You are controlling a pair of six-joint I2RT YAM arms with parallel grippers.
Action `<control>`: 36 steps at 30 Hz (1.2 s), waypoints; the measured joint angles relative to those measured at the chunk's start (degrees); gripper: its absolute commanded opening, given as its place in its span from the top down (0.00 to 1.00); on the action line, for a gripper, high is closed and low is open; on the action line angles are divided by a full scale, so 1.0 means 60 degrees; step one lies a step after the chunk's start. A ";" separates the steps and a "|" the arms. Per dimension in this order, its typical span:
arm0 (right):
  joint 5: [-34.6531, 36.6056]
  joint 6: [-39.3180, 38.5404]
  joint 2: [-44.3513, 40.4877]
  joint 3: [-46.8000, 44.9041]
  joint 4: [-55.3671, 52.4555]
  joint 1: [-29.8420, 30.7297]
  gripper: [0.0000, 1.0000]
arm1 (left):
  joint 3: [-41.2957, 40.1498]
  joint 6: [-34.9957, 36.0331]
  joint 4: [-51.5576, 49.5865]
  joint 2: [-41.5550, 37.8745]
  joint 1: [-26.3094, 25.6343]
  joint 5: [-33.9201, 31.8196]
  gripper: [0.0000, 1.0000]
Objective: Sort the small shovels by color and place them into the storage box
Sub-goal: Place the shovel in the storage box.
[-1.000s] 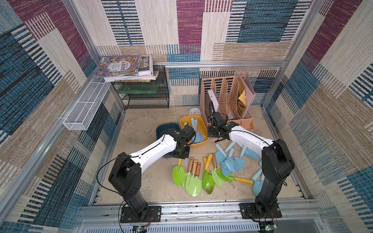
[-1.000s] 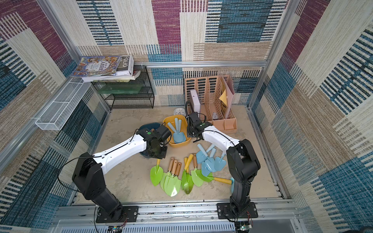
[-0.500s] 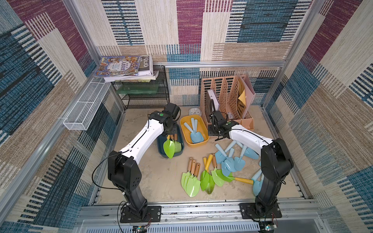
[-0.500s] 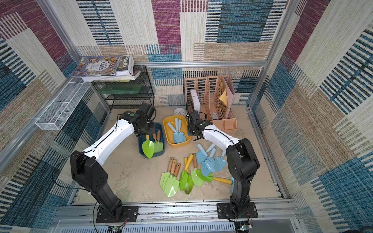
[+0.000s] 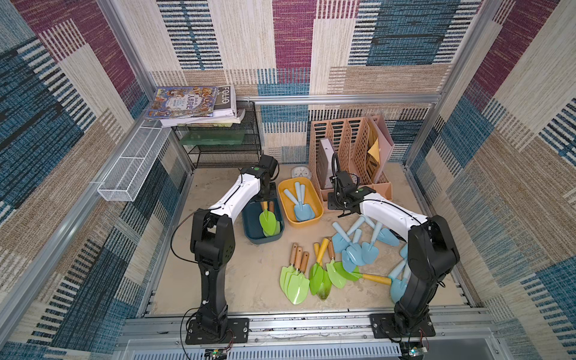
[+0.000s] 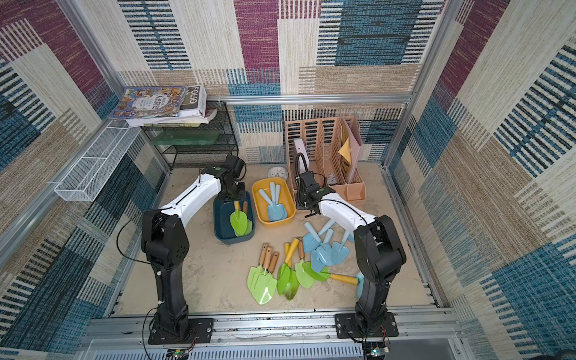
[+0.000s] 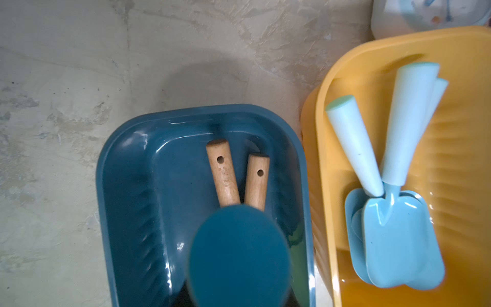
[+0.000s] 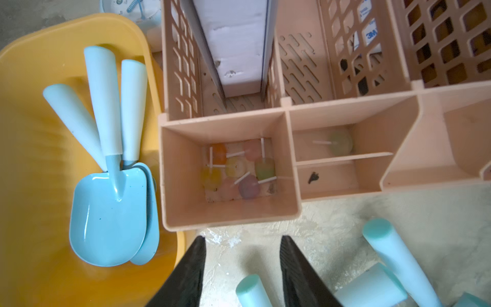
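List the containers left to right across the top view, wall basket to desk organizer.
White wire mesh basket → black wire mesh shelf rack → dark blue plastic bin → yellow plastic bin → peach slotted plastic file organizer

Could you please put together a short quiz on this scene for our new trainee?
1. Multiple choice: what lies in the yellow oval plastic tub?
A) pale blue plastic shovels
B) metal spoons
C) red cups
2. True or false: the right gripper has its jaws closed on a shovel handle.
3. Short answer: which container holds the green-bladed shovels with wooden handles?

Key:
1. A.
2. False: the jaws stand apart with nothing between them.
3. The dark blue plastic tub.
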 measured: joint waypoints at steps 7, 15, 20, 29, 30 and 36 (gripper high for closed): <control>-0.0004 0.0040 -0.0270 -0.0510 0.0011 -0.0138 0.52 | -0.0375 -0.0291 0.0011 0.0142 -0.0047 0.0379 0.78; -0.0044 0.0222 -0.0554 -0.1002 0.0069 -0.0248 0.52 | -0.0444 -0.0390 0.0000 -0.0120 -0.0142 0.0608 0.57; -0.0040 0.0335 -0.0758 -0.1217 0.0106 -0.0306 0.51 | -0.0616 -0.0408 0.0011 -0.0714 -0.0189 0.0623 0.56; -0.0066 0.0616 -0.1333 -0.2138 0.0102 -0.0452 0.51 | -0.2266 -0.0867 0.0280 -0.1909 -0.0335 0.0747 0.56; -0.0076 0.0652 -0.1417 -0.2269 0.0102 -0.0470 0.51 | -0.2528 -0.0951 0.0353 -0.2040 -0.0368 0.0867 0.56; -0.0219 0.0892 -0.1807 -0.3024 0.0055 -0.0525 0.51 | -0.3636 -0.1370 0.0678 -0.2452 -0.0557 0.1064 0.56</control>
